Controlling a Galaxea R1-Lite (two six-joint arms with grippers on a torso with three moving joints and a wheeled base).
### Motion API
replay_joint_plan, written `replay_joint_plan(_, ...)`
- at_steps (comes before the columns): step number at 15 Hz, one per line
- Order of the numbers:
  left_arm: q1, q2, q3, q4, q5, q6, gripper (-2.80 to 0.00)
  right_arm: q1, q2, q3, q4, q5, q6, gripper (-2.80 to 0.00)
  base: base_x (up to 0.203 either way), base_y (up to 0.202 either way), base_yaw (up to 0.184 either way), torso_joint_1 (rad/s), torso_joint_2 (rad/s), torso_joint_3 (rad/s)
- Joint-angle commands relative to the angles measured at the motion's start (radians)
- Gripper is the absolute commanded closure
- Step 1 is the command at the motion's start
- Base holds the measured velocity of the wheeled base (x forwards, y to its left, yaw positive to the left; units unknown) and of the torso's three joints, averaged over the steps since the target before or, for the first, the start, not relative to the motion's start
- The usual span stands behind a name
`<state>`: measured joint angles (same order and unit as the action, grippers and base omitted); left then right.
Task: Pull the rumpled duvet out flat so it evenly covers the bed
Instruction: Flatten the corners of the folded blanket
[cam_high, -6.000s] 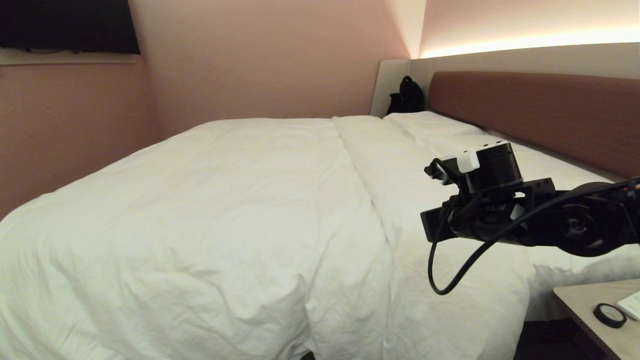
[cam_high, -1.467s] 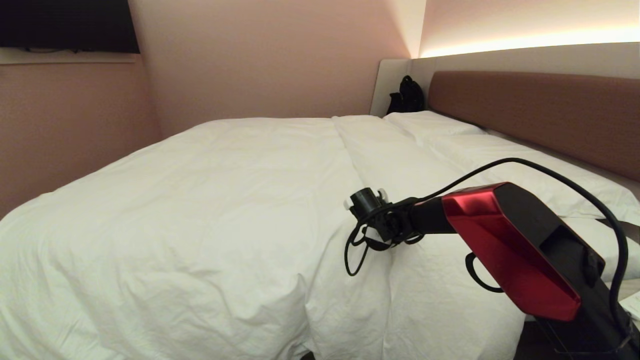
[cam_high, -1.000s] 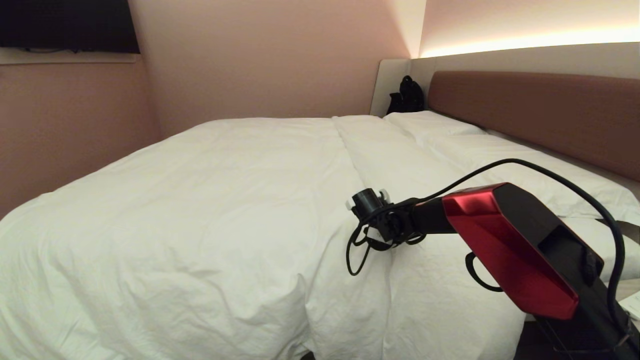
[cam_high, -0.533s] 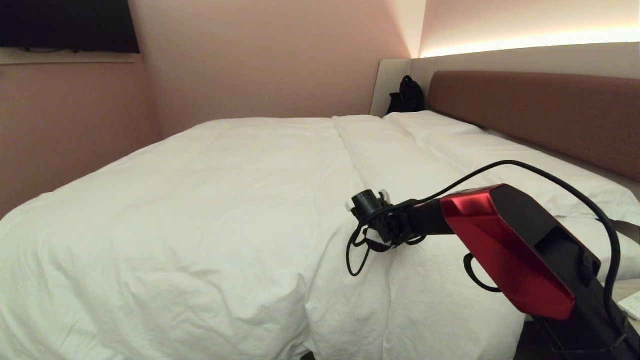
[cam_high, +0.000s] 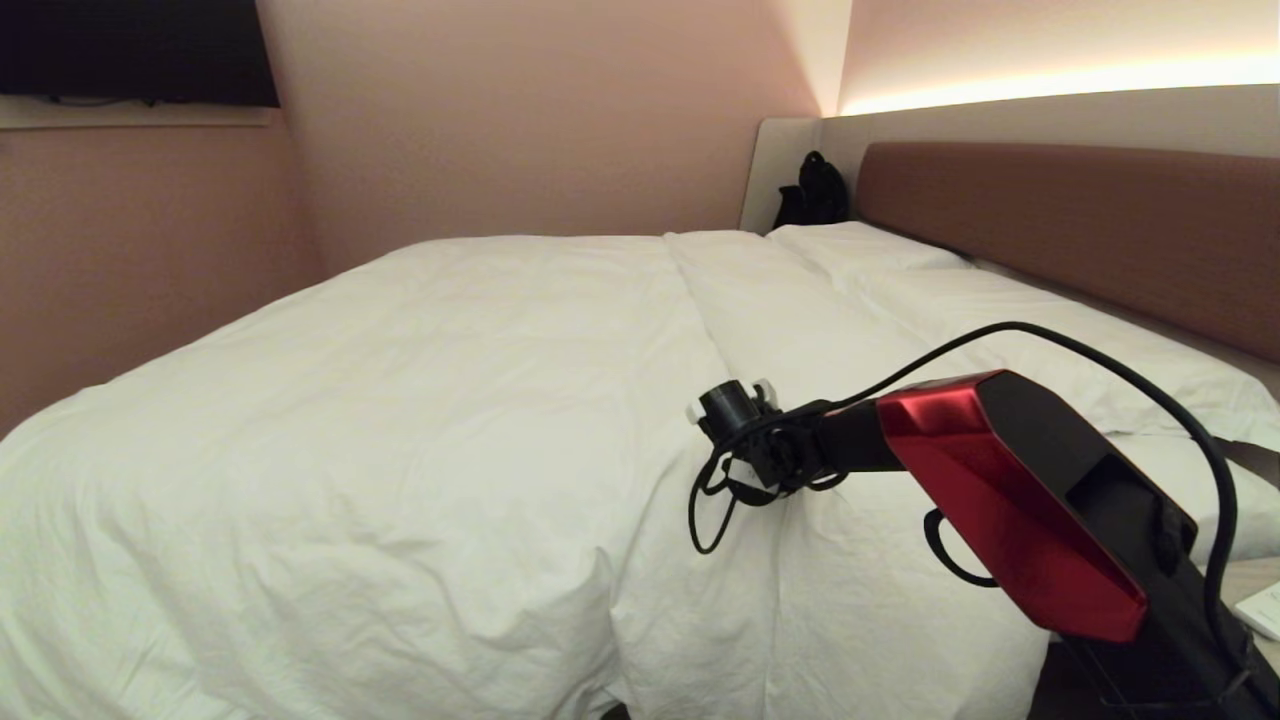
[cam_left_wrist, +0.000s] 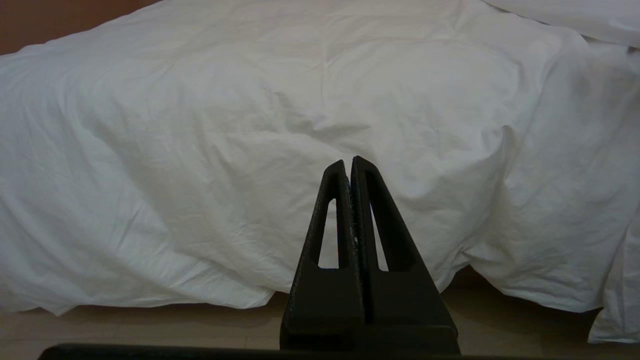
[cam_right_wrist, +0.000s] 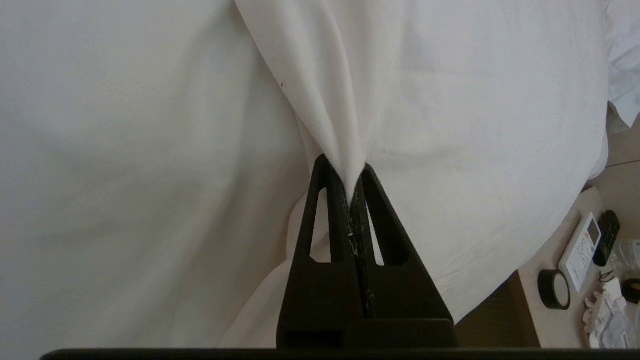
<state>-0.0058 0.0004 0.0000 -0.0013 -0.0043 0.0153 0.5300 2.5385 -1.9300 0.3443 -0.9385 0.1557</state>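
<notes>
Closest in, the right arm's glossy red and black casing (cam_high: 1010, 500) fills the lower right of the head view, a black cable (cam_high: 1100, 350) looping over it and blocking part of the mattress edge behind. At its tip the right gripper (cam_right_wrist: 350, 175) has its black tapered fingers (cam_right_wrist: 325, 220) clamped together on a raised fold of the duvet (cam_high: 450, 420), the cloth bunched into a narrow peak rising out of the pinch. That fold sits on the long crease running up the middle of the bed (cam_high: 1180, 375). The duvet itself is thick, puffy, plain white and finely wrinkled, draped over the near edge and hanging towards the pale floor (cam_left_wrist: 150, 325). The left gripper (cam_left_wrist: 351, 162) hangs low before that hanging edge, apart from it, its fingers pressed shut on nothing. Down by the right, a bedside table (cam_right_wrist: 560, 320) carries a black ring-shaped roll (cam_right_wrist: 553, 289) and a white remote (cam_right_wrist: 580, 250). Farther off, flat white pillows (cam_high: 860, 245) lie against the reddish-brown padded headboard (cam_high: 1080, 220). In the far corner a black bag (cam_high: 815, 190) leans on the pale surround, under a warm strip of light (cam_high: 1050, 85).
</notes>
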Motion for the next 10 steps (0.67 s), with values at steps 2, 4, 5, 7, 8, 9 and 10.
replay_joint_plan(2, 0.0, 0.0, 0.0, 0.0, 0.0, 0.0, 0.0, 0.002, 0.003, 0.0, 0.002, -0.005, 0.002, 0.0, 0.0, 0.0, 0.0, 0.0, 0.0, 0.0)
replay_joint_plan(4, 0.0, 0.0, 0.0, 0.0, 0.0, 0.0, 0.0, 0.002, 0.002, 0.0, 0.001, -0.003, 0.002, 0.0, 0.0, 0.0, 0.0, 0.0, 0.0, 0.0)
replay_joint_plan(5, 0.0, 0.0, 0.0, 0.0, 0.0, 0.0, 0.0, 0.004, 0.002, 0.0, 0.0, -0.003, 0.003, 0.0, 0.0, 0.0, 0.0, 0.0, 0.0, 0.0)
replay_joint_plan(7, 0.0, 0.0, 0.0, 0.0, 0.0, 0.0, 0.0, 0.01, 0.0, -0.001, -0.002, 0.002, 0.004, 0.0, 0.0, 0.0, 0.0, 0.0, 0.0, 0.0)
replay_joint_plan(8, 0.0, 0.0, 0.0, 0.0, 0.0, 0.0, 0.0, 0.011, -0.001, -0.001, -0.006, 0.007, 0.004, 0.0, 0.0, 0.0, 0.0, 0.0, 0.0, 0.0)
replay_joint_plan(9, 0.0, 0.0, 0.0, 0.0, 0.0, 0.0, 0.0, 0.017, -0.001, -0.001, -0.024, 0.009, 0.002, 0.0, 0.0, 0.0, 0.0, 0.0, 0.0, 0.0)
replay_joint_plan(10, 0.0, 0.0, 0.0, 0.0, 0.0, 0.0, 0.0, 0.019, -0.001, -0.001, -0.049, 0.01, -0.001, 0.0, 0.0, 0.0, 0.0, 0.0, 0.0, 0.0)
